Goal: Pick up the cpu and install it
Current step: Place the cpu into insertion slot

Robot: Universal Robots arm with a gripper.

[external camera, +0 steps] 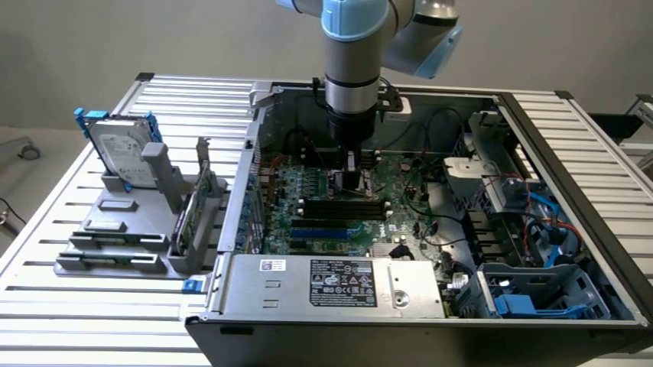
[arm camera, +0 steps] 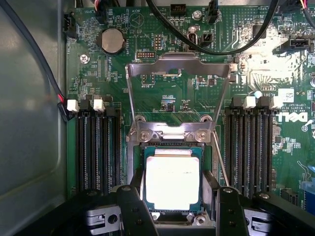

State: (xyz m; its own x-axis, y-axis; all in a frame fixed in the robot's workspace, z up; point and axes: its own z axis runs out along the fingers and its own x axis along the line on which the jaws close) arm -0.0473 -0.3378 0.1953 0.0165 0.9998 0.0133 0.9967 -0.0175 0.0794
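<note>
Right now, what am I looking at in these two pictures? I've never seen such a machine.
The grey-and-blue column is a robot arm; its gripper reaches into an open computer case on a slatted table. One picture comes from a camera off the arm, the other from the arm's wrist, facing the green motherboard. There the cpu, a square silver chip, lies in its socket, whose metal retaining frame is flipped up. The gripper hangs directly over it; whether it grips, I cannot tell. At the exterior view's left, a hard drive stands in a grey holder.
</note>
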